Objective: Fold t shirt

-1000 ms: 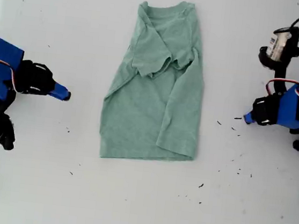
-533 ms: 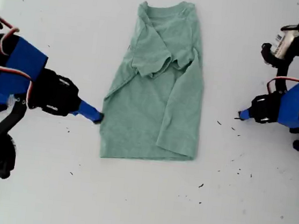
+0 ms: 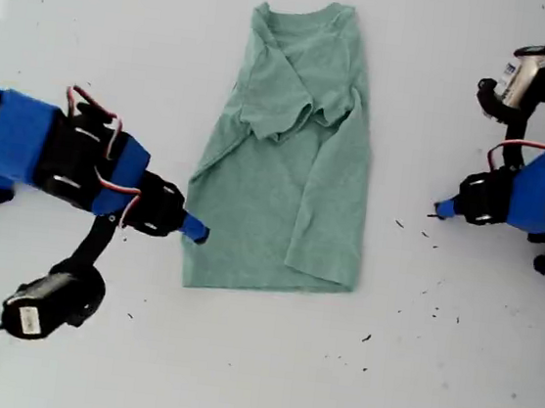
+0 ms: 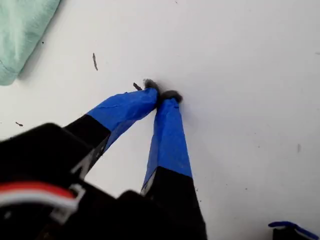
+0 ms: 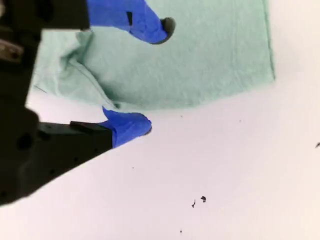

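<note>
A plain white tabletop point(image 3: 233, 377) fills the scene, sprinkled with small dark specks point(image 3: 366, 339), thickest toward the exterior view's right. No brand or print shows on anything; a white label on the camera unit at the exterior view's upper right carries marks too small to read.

The t shirt point(image 3: 291, 167) lies flat in the middle of the tabletop, neck toward the far edge and hem toward the near edge. Both sides are folded inward, so the sleeves lie bunched across the chest.

My second gripper point(image 3: 195, 232) reaches in from the exterior view's left, and its blue-taped tip sits at the shirt's edge on that side, just above the hem corner. In the second wrist view, my second gripper point(image 5: 156, 77) is spread wide: one taped finger point(image 5: 145, 25) sits over the green cloth, the other point(image 5: 127, 126) over bare tabletop just off the shirt's border. The cloth edge lies between them, and nothing is pinched.

My first gripper point(image 3: 442, 212) is at the exterior view's right, well apart from the shirt. In the first wrist view, my first gripper point(image 4: 161, 95) has its blue fingertips pressed together, holding nothing, over bare tabletop. A corner of the shirt point(image 4: 22, 30) shows at that picture's edge.
</note>
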Robot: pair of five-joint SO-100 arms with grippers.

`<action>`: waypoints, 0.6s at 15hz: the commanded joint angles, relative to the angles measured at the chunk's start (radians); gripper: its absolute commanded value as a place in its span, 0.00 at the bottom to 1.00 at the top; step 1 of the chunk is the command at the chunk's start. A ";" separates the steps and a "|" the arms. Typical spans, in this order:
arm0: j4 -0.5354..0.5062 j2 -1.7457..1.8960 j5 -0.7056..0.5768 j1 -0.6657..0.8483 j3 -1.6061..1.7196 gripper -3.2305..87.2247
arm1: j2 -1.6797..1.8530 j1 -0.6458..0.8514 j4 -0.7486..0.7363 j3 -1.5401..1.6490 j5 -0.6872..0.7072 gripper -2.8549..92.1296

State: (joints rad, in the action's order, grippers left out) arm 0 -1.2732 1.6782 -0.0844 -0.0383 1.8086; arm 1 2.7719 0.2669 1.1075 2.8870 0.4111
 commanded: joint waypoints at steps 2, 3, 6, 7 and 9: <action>0.186 -0.095 0.008 0.057 0.095 0.31 | 0.037 -0.012 -0.026 0.020 0.012 0.06; 0.207 -0.130 0.005 0.060 0.097 0.28 | 0.066 -0.012 -0.017 0.029 0.012 0.06; 0.172 -0.135 0.023 0.043 0.080 0.03 | 0.216 -0.015 0.040 0.075 0.006 0.06; 0.041 -0.032 0.066 0.031 0.037 0.03 | 0.293 -0.020 0.074 0.097 0.003 0.06; -0.064 0.161 0.067 0.063 0.003 0.03 | 0.457 -0.009 0.158 0.135 0.000 0.06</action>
State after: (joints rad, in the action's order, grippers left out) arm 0 -1.2732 1.6966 -0.0291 0.0015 1.8669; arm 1 3.1477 0.2577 1.2195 3.0127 0.4096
